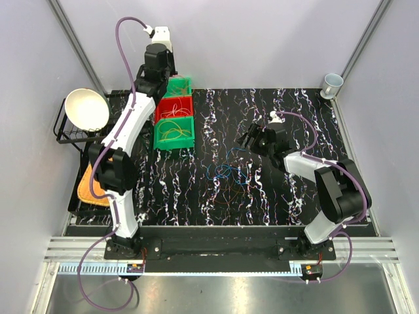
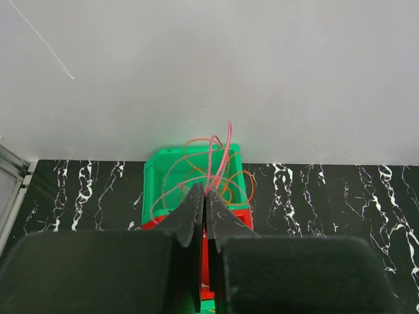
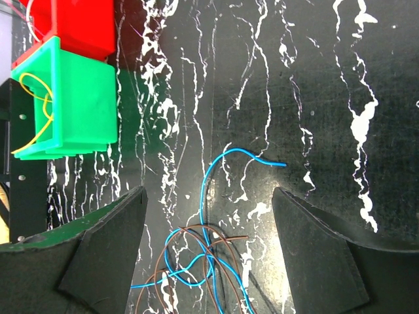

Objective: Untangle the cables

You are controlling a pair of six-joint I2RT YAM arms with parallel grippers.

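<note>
Left jaws, one pink cable (image 2: 224,154), three bins (image 1: 174,144)

The fingers (image 2: 190,212) are matt black; the pink cable (image 2: 228,140) at their tips is smooth; beyond, the green bin (image 2: 152,196) is shiny plastic and the tabletop (image 2: 314,196) glossy.

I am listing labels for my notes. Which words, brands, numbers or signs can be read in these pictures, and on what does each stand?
None: no word, number or sign can be read in any view.
Bins: no print shows.
Cup at the far right corner: no print shows.
Small orange parts at the arm bases: too small to read.
</note>
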